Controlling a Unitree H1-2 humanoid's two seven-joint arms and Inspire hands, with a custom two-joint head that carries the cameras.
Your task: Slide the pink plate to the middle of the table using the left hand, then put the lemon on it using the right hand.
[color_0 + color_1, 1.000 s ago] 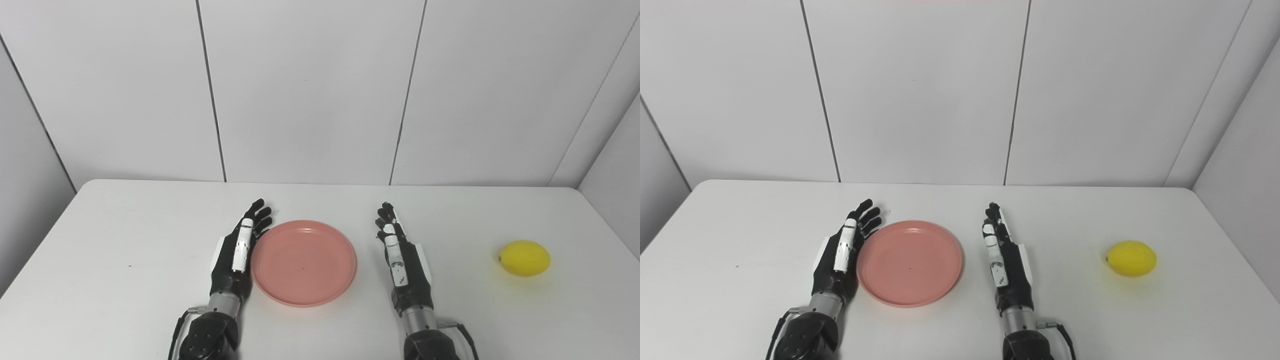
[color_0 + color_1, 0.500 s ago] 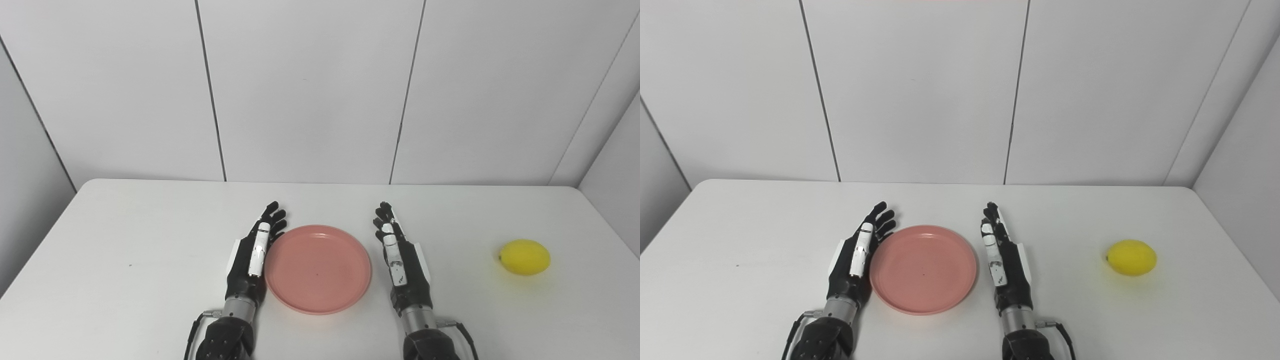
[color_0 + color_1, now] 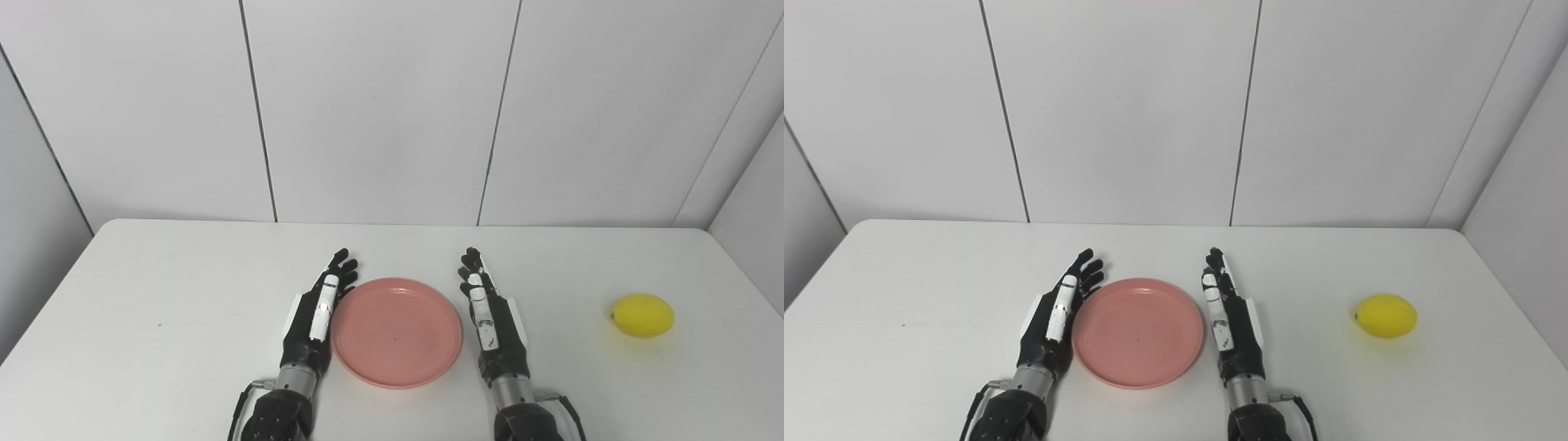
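white bench [image 3: 153, 294] | pink plate [image 3: 397, 332] mid-bench between both hands | left hand [image 3: 315, 315] flat, fingers spread, edge against plate rim | right hand [image 3: 493, 321] spread too, holding nothing | lemon [image 3: 642, 315] way off right

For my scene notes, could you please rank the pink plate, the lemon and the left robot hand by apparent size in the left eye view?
1. Pink plate, clearly largest.
2. Left robot hand, long but narrow.
3. Lemon, smallest.
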